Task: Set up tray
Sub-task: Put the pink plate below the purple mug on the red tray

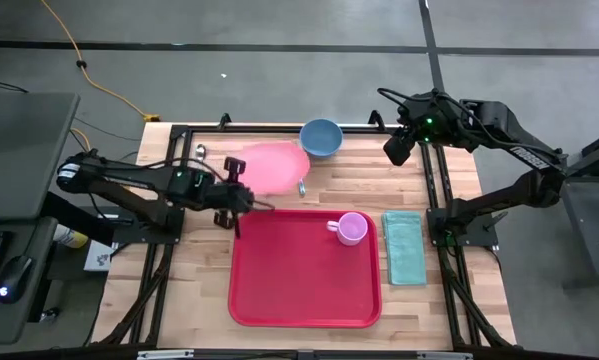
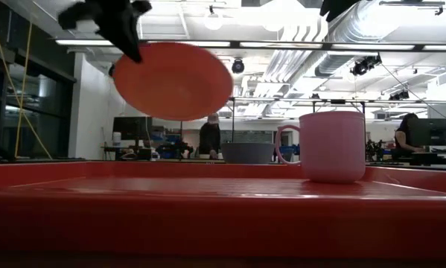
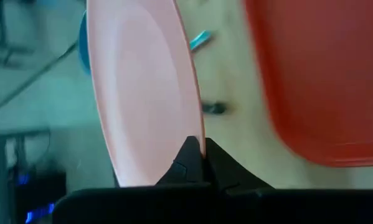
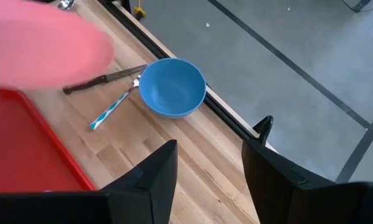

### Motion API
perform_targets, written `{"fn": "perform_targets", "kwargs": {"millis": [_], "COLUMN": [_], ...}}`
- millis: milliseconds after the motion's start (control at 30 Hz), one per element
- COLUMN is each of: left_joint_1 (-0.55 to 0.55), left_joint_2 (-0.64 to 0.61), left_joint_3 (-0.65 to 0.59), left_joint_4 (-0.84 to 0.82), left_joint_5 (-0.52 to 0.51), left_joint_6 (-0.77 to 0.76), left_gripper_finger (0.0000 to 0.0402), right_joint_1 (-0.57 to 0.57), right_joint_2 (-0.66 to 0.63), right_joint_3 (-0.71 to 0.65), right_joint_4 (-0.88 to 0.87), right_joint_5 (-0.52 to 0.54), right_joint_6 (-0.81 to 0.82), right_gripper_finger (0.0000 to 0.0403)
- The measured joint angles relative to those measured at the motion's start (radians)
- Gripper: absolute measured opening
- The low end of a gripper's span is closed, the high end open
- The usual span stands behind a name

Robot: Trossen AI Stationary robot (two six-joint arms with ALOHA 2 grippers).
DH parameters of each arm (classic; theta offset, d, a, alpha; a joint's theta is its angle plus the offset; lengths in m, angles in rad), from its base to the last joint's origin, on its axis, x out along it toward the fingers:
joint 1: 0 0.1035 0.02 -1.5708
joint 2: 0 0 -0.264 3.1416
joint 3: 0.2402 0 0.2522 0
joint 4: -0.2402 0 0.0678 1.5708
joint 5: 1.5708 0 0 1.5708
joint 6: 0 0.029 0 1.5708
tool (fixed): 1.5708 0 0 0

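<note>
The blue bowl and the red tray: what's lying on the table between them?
Between the blue bowl and the red tray, the right wrist view shows a teal-handled fork and a dark-handled knife on bare wood.

Items counted on and over the table:
- Trays: one, red.
- Plates: one, pink.
- Mugs: one, pink.
- Bowls: one, blue.
- Cloths: one, teal, folded.
- Knives: one, dark-handled.
- Forks: one, with a teal striped handle.
- Robot arms: two.
- People in the room behind: two, far off in the low view.
</note>
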Motion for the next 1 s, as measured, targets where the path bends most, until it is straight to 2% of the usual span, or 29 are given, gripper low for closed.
{"fn": "perform_targets", "kwargs": {"millis": [233, 467, 600, 800, 1000], "left_joint_1": [-0.196, -0.374, -0.438, -0.528, -0.559], "left_joint_2": [0.001, 0.030, 0.092, 0.207, 0.262], "left_joint_3": [0.008, 0.006, 0.006, 0.005, 0.005], "left_joint_4": [-0.077, -0.020, -0.007, 0.057, 0.121], "left_joint_5": [0.037, 0.048, 0.093, 0.098, 0.102], "left_joint_6": [0.019, 0.019, 0.037, 0.154, 0.169], "left_gripper_finger": [0.0012, 0.0012, 0.0012, 0.0012, 0.0012], "right_joint_1": [0.000, 0.000, 0.000, 0.000, 0.000], "right_joint_2": [0.000, 0.000, 0.000, 0.000, 0.000], "right_joint_3": [0.000, 0.000, 0.000, 0.000, 0.000], "right_joint_4": [0.000, -0.001, -0.001, -0.001, -0.001], "right_joint_5": [-0.002, -0.005, -0.014, -0.038, -0.072], "right_joint_6": [0.006, 0.038, 0.052, 0.081, 0.096], "right_gripper_finger": [0.0155, 0.0157, 0.0154, 0.0158, 0.0155]}}
